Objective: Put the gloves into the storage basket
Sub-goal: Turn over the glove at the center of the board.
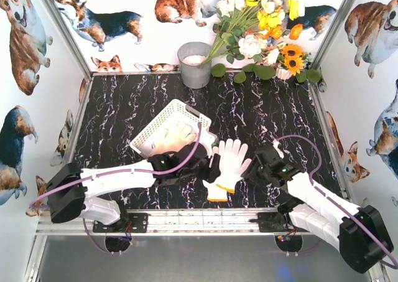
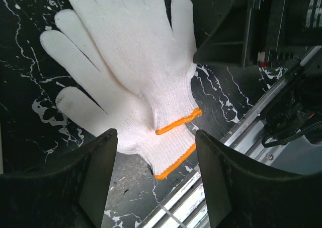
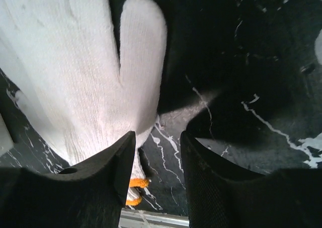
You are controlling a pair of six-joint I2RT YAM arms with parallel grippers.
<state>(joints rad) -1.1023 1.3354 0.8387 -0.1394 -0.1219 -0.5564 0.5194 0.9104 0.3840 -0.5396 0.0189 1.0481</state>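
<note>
Two cream-white gloves (image 1: 231,160) with orange-edged cuffs lie stacked on the black marble table near its front. In the left wrist view the gloves (image 2: 126,62) spread fingers-away, and their cuffs (image 2: 173,152) lie between the jaws. My left gripper (image 2: 156,136) is open and straddles those cuffs from the left (image 1: 213,168). On the gloves' right side, my right gripper (image 1: 254,168) is open. Bare table shows in the gap of my right gripper (image 3: 158,140), and its left finger (image 3: 118,162) overlaps the glove's (image 3: 75,72) edge. The white storage basket (image 1: 163,117) sits tilted behind, and another cream glove (image 1: 174,137) lies inside it.
A grey metal bucket (image 1: 194,64) stands at the back centre, with a flower bunch (image 1: 261,27) beside it on the right. The aluminium rail (image 1: 205,220) runs along the front edge just below the cuffs. Printed walls close in both sides.
</note>
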